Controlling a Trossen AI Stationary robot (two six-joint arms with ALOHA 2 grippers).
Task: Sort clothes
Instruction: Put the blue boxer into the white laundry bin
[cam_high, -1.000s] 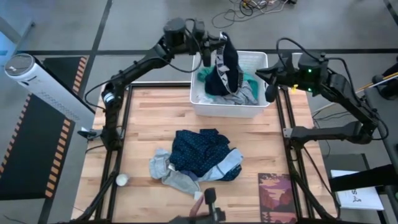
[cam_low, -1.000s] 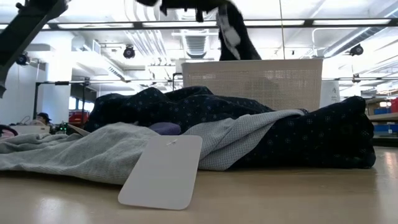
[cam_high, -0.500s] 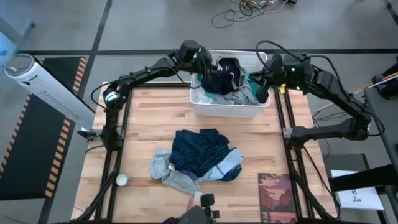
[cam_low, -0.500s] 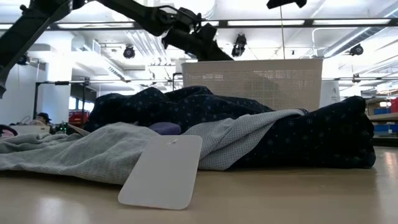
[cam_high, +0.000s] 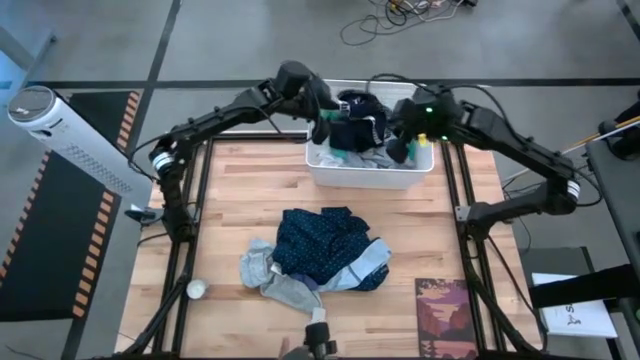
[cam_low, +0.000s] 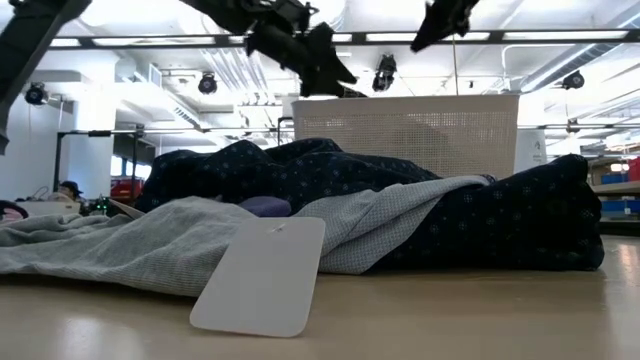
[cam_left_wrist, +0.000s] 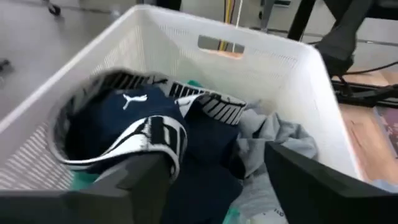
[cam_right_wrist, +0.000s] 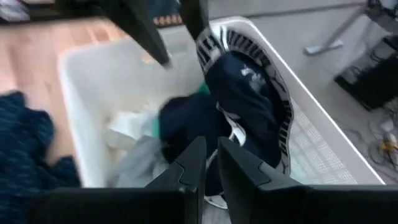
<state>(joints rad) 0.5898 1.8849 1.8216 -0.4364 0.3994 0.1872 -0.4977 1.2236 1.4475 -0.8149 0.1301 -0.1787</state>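
Note:
A navy garment with white print (cam_left_wrist: 140, 124) lies in the white basket (cam_high: 365, 178) at the table's far edge, on top of grey (cam_left_wrist: 277, 134) and teal clothes. My left gripper (cam_left_wrist: 217, 186) stands open just over it, coming from the basket's left side (cam_high: 322, 125). My right gripper (cam_right_wrist: 211, 171) is shut and hovers over the basket's right part (cam_high: 398, 148), touching nothing. A pile with a dark blue dotted garment (cam_high: 322, 240) and a grey one (cam_high: 270, 275) lies on the table's middle.
A dark red patterned mat (cam_high: 447, 315) lies at the near right corner, a small white round thing (cam_high: 196, 289) near the left edge. In the low view a white tag (cam_low: 262, 275) leans against the pile. Bare wood lies between pile and basket.
My left gripper has come down over the basket with the navy garment hanging from it, tipped forward and opened; the garment now lies in the basket. My right gripper has moved toward the table's left and down, from beside the basket to over its right part.

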